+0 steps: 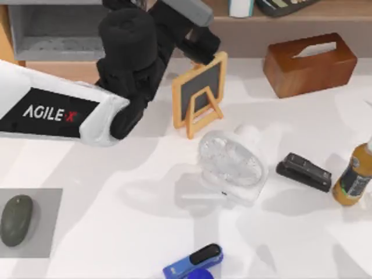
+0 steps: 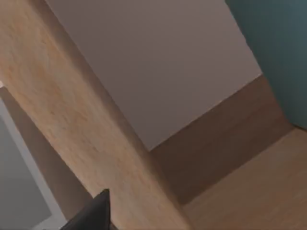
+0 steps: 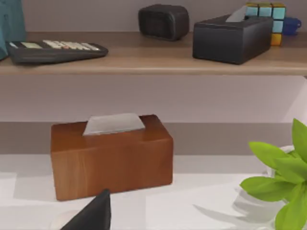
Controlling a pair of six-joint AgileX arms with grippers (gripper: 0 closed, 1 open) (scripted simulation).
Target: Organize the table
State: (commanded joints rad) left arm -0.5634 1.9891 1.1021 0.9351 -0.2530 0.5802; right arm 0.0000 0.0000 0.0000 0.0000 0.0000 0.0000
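Left arm reached to the shelf at the surface's far edge; clutter still lay scattered.

Top view: on the surface point(image 1: 116, 232) stood a small chalkboard point(image 1: 199, 93), stiff and light, best taken by its frame; a wooden tissue box point(image 1: 310, 63) held tissue.
Left wrist view: shelf wood; left pincer's state I cannot tell.
Right wrist view: the same tissue box; right pincer likewise.

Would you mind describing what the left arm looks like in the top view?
The left arm has a smooth white link carrying a black panel with white "AGILEX" lettering, the X in red. Beyond it come bulky matte-black rounded segments, ending in a grey block near the shelf.
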